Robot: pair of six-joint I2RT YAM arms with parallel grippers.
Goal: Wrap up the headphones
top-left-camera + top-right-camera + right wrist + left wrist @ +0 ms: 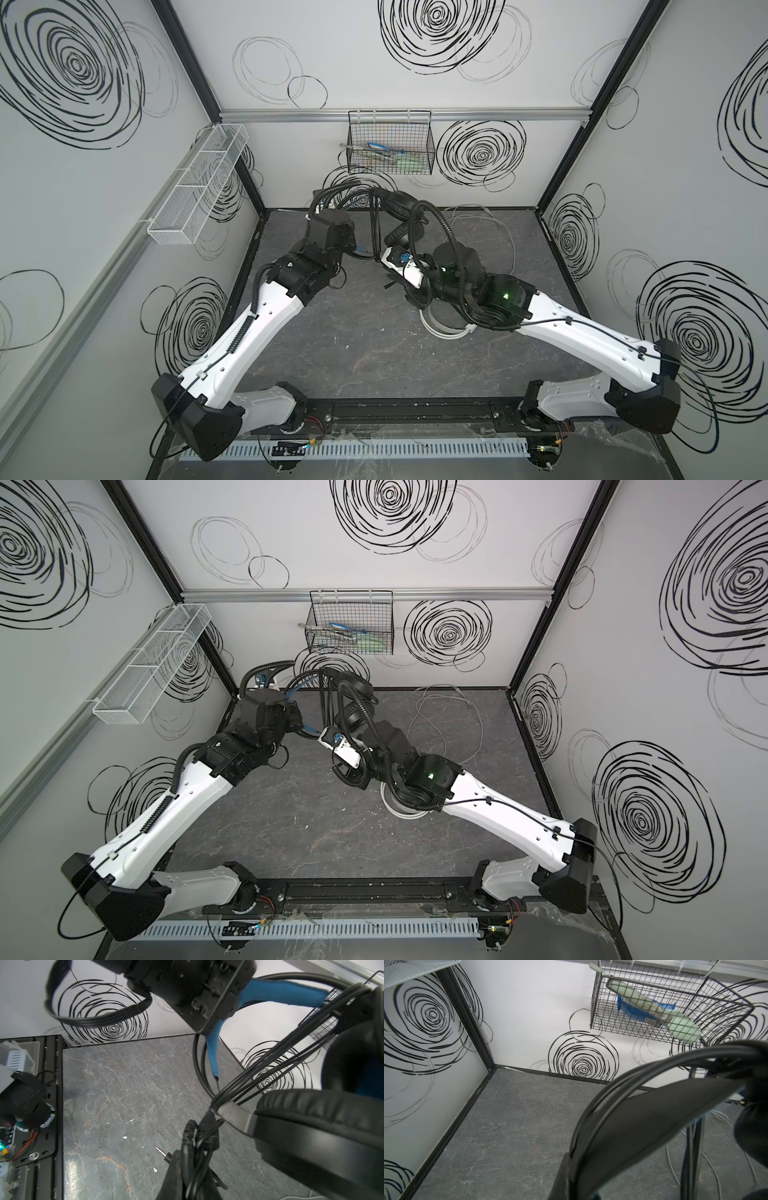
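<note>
Black headset (pixel 398 203) held up off the table (pixel 353 357)

We've got the left gripper (pixel 357 250) clamped tight on its headband, above the back middle of the table; the right gripper (pixel 195 1147) is pinched closed on the bunched black cable (pixel 232 1088) just beside an ear cup (pixel 311 1109); several strands run up to the headband; a coil of white cable (pixel 444 330) lies on the table under our right arm.

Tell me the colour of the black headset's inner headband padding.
Blue headband padding, clearest in right wrist view.
</note>
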